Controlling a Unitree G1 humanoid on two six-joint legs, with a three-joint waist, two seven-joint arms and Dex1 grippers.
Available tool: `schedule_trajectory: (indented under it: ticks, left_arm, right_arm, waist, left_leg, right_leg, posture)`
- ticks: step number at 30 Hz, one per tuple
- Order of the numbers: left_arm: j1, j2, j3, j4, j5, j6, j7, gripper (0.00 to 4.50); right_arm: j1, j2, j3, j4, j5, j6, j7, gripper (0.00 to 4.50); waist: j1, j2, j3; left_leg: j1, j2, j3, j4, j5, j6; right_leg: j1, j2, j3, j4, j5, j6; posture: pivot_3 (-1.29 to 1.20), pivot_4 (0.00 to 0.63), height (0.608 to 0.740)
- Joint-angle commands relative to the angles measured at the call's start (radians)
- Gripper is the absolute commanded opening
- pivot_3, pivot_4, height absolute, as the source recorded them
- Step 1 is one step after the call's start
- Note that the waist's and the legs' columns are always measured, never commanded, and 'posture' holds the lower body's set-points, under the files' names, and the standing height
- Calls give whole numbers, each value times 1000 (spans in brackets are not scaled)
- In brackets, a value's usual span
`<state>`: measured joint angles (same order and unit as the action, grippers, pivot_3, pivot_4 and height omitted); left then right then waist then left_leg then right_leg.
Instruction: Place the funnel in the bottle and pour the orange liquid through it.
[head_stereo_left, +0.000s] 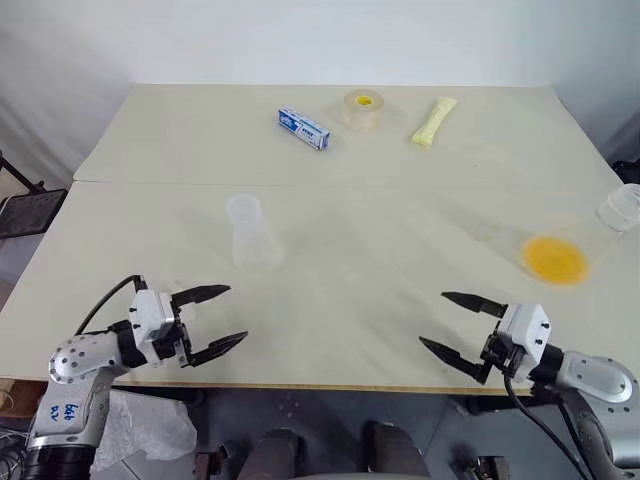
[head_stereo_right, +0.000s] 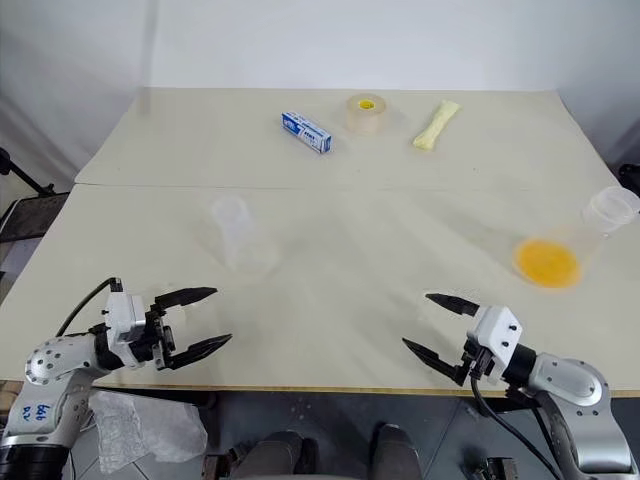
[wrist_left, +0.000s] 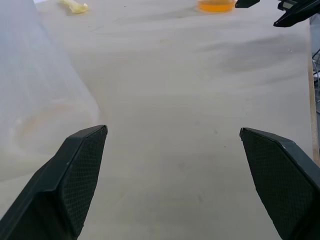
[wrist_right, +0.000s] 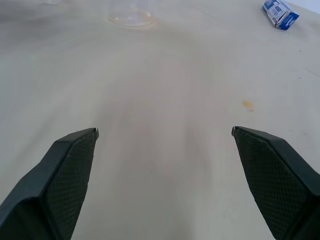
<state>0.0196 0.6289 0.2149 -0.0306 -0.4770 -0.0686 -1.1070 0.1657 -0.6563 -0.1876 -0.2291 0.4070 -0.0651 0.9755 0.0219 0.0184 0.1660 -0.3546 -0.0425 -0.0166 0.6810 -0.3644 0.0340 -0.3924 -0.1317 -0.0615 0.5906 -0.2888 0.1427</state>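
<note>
The bottle (head_stereo_left: 250, 235), a clear conical flask, stands upright left of the table's middle; in the left wrist view the bottle (wrist_left: 40, 100) rises close beside one finger. The orange liquid (head_stereo_left: 555, 259) lies as a shallow pool in a larger clear flask (head_stereo_left: 622, 208) at the right edge. The funnel lies at the left, mostly hidden by my left gripper. My left gripper (head_stereo_left: 236, 314) hovers open and empty near the front edge, just in front of the bottle. My right gripper (head_stereo_left: 432, 318) is open and empty too, short of the orange liquid and to its left.
At the back of the table (head_stereo_left: 330, 370) lie a blue-and-white box (head_stereo_left: 303, 128), a tape roll (head_stereo_left: 364, 109) and a pale yellow packet (head_stereo_left: 434, 121). A seam (head_stereo_left: 400, 186) runs across the tabletop. Bare surface stretches between the two grippers.
</note>
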Motion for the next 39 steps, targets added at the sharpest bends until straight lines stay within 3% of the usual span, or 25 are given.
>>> schedule_trajectory:
  ticks: [1,10,21,30,39]
  left_arm:
    - [-11,-9,-1,-50,-39,36,13,4500]
    - [-31,-28,56,-167,-88,309,265,4500]
    - [-14,73,215,-130,-99,326,242,4500]
    - [-255,58,96,27,-45,272,173,4500]
    - [-524,19,-32,331,48,146,73,4500]
  right_arm:
    - [-15,-7,-21,-13,11,6,-10,4483]
    - [-34,6,0,-22,8,26,-26,4483]
    - [-75,22,27,26,0,-3,-21,4483]
    - [-88,47,42,20,-7,-20,-27,4483]
    - [-59,51,32,-20,-18,-18,-61,4483]
  waist:
    - [0,0,0]
    - [0,-1,0]
    - [-3,-1,1]
    - [0,-2,1]
    - [-1,-2,1]
  left_leg:
    - [0,0,0,0,0,0]
    - [0,0,0,0,0,0]
    - [0,0,0,0,0,0]
    - [0,-1,0,1,0,0]
    - [0,-1,1,1,0,0]
  right_leg:
    - [0,0,0,0,0,0]
    - [0,0,1,1,0,0]
    - [0,0,0,1,0,0]
    - [0,1,-3,4,0,0]
    - [0,5,-6,5,0,1]
  posture:
    - [0,150,740]
    - [0,150,740]
    - [0,150,740]
    - [0,150,740]
    - [0,150,740]
